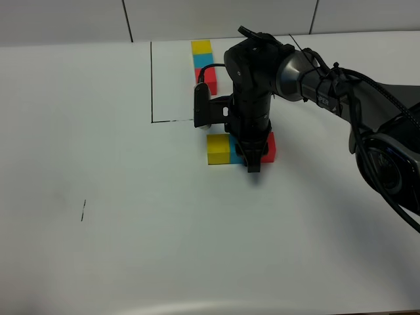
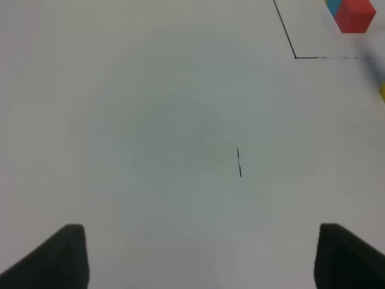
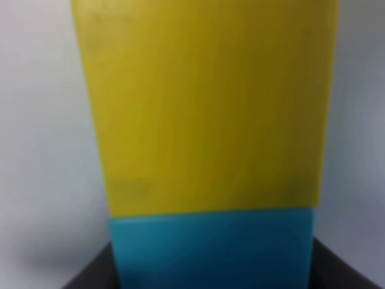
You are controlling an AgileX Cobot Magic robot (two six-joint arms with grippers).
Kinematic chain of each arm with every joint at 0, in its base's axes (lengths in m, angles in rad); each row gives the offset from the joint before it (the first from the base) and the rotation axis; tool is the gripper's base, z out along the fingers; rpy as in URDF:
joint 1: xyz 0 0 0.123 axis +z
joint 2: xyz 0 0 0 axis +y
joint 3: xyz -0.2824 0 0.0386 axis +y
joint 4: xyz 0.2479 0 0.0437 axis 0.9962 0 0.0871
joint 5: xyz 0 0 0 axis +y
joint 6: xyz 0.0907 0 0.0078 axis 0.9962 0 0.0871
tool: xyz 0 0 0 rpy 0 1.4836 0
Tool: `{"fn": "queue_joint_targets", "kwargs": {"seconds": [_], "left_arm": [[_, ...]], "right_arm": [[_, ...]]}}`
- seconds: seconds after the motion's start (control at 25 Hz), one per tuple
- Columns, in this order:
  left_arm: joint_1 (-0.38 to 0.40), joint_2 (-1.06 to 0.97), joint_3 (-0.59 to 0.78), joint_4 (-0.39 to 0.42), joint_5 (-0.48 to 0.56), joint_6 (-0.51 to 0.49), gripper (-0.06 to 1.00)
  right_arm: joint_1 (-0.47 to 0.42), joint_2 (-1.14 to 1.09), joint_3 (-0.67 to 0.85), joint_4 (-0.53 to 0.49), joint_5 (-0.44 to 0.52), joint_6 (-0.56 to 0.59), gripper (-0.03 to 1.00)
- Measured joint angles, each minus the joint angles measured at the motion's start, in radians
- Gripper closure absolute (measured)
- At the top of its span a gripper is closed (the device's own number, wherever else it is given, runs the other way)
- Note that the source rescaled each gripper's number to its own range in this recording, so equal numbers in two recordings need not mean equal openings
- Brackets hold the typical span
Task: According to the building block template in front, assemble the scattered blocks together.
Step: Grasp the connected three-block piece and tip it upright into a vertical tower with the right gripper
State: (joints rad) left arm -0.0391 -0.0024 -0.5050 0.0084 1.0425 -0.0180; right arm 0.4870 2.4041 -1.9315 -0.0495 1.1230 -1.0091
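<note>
Three plain matte cubes sit in a tight row on the white table: yellow block, cyan-blue block, red block. The right gripper is down at the cyan-blue one, jaws apart around it. Behind, the outlined template row. The left gripper hangs apart over bare tabletop

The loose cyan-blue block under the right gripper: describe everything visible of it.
The cyan-blue block is a plain matte cube lying flat on the white table, in the middle of a row: the yellow block touches one side, the red block sits on the other. The right gripper stands over it, hiding most of it from above; the wrist view shows dark fingers at both its sides.
</note>
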Motion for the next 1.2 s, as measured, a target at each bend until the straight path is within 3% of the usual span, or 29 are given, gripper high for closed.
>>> {"fn": "queue_joint_targets", "kwargs": {"seconds": [0.48,0.64,0.96,1.2], "left_arm": [[0.000,0.000,0.000,0.000,0.000,0.000,0.32],[0.000,0.000,0.000,0.000,0.000,0.000,0.32],[0.000,0.000,0.000,0.000,0.000,0.000,0.32],[0.000,0.000,0.000,0.000,0.000,0.000,0.32]], "right_arm": [[0.000,-0.017,0.000,0.043,0.020,0.030,0.97],[0.000,-0.018,0.000,0.050,0.027,0.109,0.97],[0.000,-0.054,0.000,0.100,0.025,0.483,0.97],[0.000,-0.066,0.000,0.129,0.027,0.902,0.97]]}}
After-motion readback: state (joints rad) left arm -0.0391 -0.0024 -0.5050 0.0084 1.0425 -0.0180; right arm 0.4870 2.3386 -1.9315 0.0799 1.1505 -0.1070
